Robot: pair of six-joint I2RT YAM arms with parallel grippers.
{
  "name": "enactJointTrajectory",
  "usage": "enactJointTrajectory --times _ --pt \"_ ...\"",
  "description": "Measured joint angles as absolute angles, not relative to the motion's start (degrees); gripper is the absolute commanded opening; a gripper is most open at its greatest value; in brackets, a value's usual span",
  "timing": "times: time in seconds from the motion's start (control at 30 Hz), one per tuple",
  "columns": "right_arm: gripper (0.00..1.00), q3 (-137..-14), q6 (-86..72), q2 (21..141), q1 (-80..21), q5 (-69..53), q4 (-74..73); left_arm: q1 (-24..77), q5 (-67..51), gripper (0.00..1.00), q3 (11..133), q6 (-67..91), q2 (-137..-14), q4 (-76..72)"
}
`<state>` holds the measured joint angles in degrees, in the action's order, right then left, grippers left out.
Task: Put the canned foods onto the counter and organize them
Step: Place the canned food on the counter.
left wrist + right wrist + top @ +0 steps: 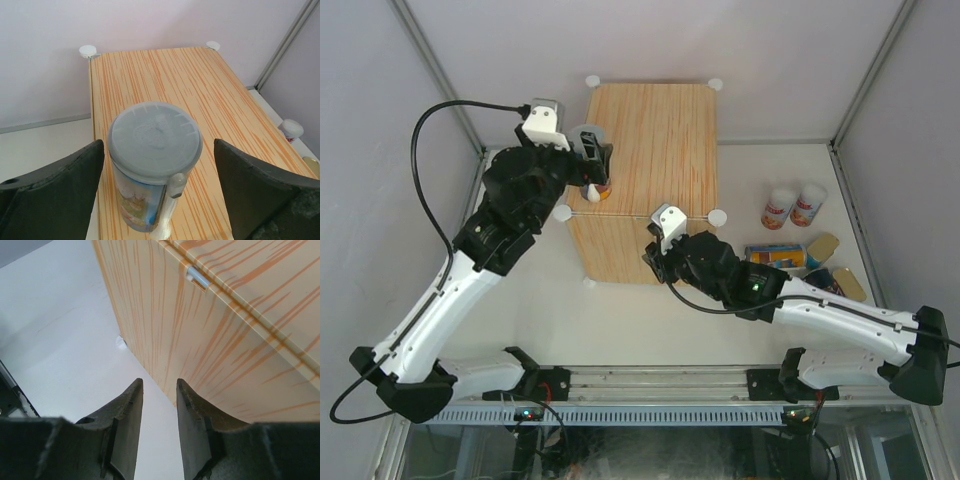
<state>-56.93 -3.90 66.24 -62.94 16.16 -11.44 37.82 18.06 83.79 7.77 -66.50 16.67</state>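
A tall blue-orange cylinder [150, 165] with a grey lid and a white spoon on its side stands upright on the wood-grain counter [200, 85], near its left near edge. My left gripper [159, 145] is open, its fingers wide on either side of the cylinder and not touching it. In the top view the left gripper [597, 165] hangs over the cylinder [602, 190] on the counter [660, 130]. My right gripper [655, 255] sits low by the counter's front face. In the right wrist view it [159, 385] is empty with a narrow gap between its fingers, next to the counter's wall [225, 350].
On the table right of the counter stand two short white-red cans [778, 208] [809, 204]. A second blue-orange cylinder [775, 255] lies on its side, with gold tins [822, 246] [850, 285] beside it. White knobs [717, 216] mark the counter's corners.
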Motion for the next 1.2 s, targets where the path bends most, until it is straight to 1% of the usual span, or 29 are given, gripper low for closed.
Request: enactJointTrajectory --times 0.2,0.63,0.97,1.2 --pt "0.37 -56.40 -4.32 64.77 -62.48 15.97 -11.73 38.13 19.31 0.99 83.79 8.21 -65.17 16.53" --pt "0.41 -55.96 -4.47 64.47 -62.35 15.35 -13.02 38.19 20.45 0.99 83.79 8.45 -62.70 14.50" --pt "0.49 -55.42 -5.54 62.72 -63.18 15.59 -14.52 38.41 21.91 0.97 83.24 8.49 -60.14 12.45" --pt "0.54 -55.40 -7.22 60.10 -64.29 16.01 -16.25 38.50 24.36 0.98 80.95 8.25 -56.53 9.02"
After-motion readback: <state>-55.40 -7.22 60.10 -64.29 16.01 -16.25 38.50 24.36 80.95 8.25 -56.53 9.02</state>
